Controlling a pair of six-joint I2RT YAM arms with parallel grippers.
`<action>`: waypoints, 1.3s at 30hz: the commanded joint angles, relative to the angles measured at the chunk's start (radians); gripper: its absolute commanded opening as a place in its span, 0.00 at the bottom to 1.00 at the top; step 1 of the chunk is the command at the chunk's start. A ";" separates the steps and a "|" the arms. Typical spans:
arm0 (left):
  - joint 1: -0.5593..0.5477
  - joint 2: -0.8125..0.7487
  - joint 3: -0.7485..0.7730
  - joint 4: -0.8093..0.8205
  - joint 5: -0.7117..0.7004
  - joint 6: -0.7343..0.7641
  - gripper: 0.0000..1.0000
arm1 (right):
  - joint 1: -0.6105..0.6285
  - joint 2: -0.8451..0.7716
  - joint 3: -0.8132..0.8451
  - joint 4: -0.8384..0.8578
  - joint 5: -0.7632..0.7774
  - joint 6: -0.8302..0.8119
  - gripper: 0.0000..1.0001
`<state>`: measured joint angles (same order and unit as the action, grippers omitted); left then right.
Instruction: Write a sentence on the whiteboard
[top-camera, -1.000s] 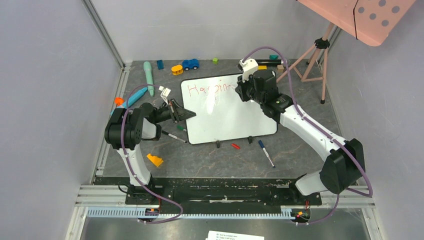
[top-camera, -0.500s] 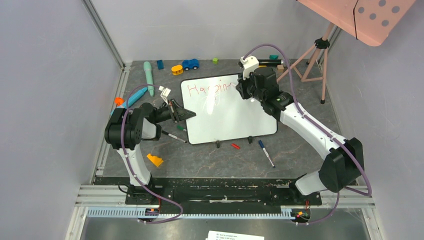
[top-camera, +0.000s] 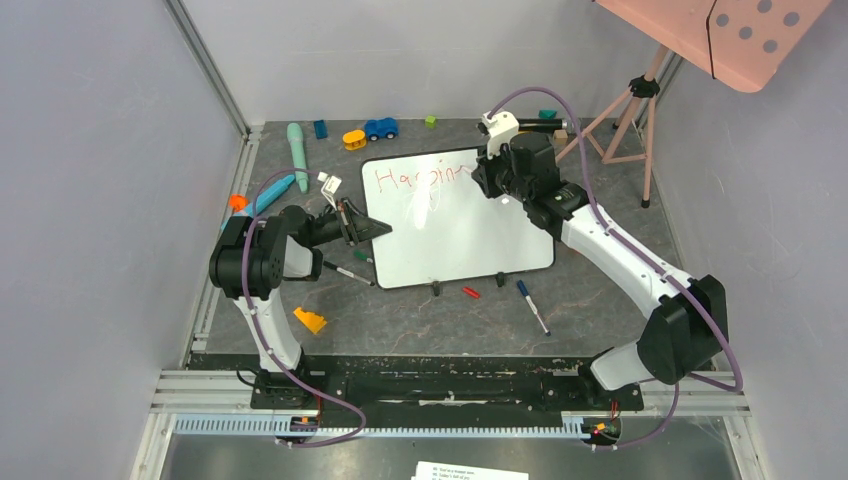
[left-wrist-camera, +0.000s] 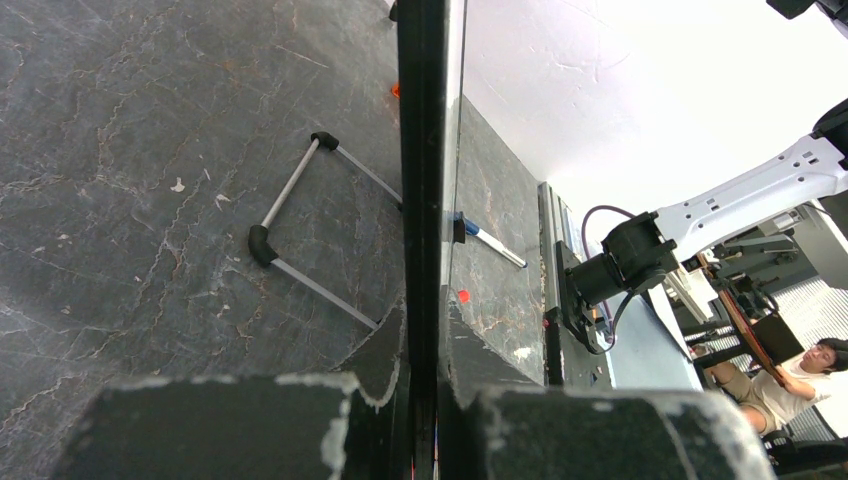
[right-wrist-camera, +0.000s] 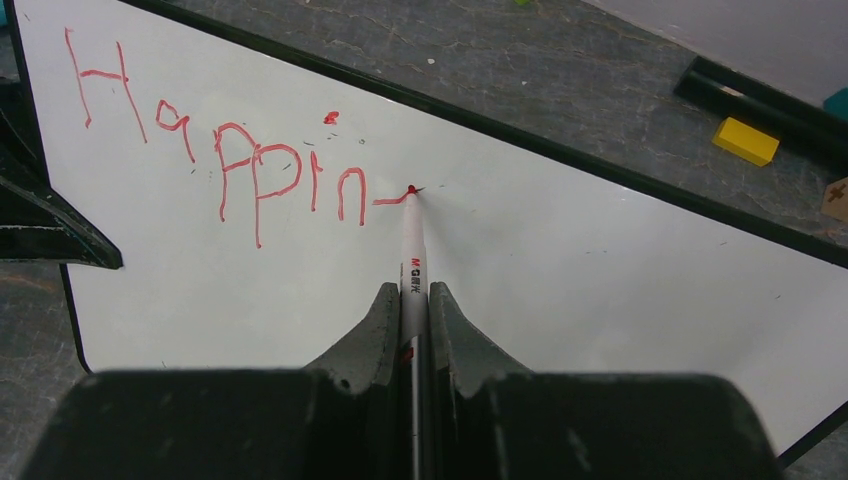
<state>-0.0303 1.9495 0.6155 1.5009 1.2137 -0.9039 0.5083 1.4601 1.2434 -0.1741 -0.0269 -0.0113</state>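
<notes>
The whiteboard lies tilted at the middle of the table, its white face filling the right wrist view. Red letters of the sentence read "Happin" along its top left, also legible from above. My right gripper is shut on a white red-ink marker whose tip touches the board at the end of a short stroke after the "n". My left gripper is shut on the whiteboard's black left rim, holding that edge.
A capped marker lies by the board's left corner, a blue-capped marker and a red cap in front of it. Toys, a teal tube and an orange wedge sit around. A pink panel on a tripod stands back right.
The right gripper with the marker has barely moved on the first line. The left arm and the board have stayed put.
</notes>
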 joint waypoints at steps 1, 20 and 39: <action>-0.010 -0.009 -0.007 0.056 0.015 0.091 0.02 | 0.000 0.011 0.008 0.030 -0.021 -0.008 0.00; -0.010 -0.010 -0.008 0.056 0.015 0.091 0.02 | 0.000 0.003 -0.016 0.035 -0.041 -0.004 0.00; -0.011 -0.011 -0.009 0.056 0.016 0.092 0.02 | -0.005 -0.067 -0.083 0.013 0.067 -0.009 0.00</action>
<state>-0.0303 1.9495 0.6151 1.5013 1.2140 -0.9035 0.5121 1.4147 1.1542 -0.1516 -0.0437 -0.0109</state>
